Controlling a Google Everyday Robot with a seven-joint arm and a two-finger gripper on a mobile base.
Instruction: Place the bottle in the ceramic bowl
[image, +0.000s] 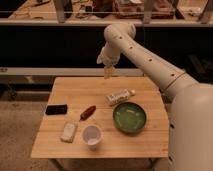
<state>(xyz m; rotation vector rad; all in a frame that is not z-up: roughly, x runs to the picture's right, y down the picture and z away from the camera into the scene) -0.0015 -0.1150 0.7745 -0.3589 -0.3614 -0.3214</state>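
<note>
The bottle (119, 96) is whitish-cream with a pale label and a white cap; it lies on its side on the wooden table (65, 90), just up and left of the ceramic bowl. The ceramic bowl (129, 117) is wide, shallow and glossy green, and sits at the table's right side. The gripper (107, 73) hangs from the white arm over the table's far edge, above and behind the bottle and apart from it. Nothing shows in it.
A red-handled tool (87, 113) lies mid-table. A white cup (92, 135) stands near the front edge. A pale rectangular block (68, 132) lies left of the cup. A black object (56, 109) lies at the left. The arm's white body (192, 125) fills the right.
</note>
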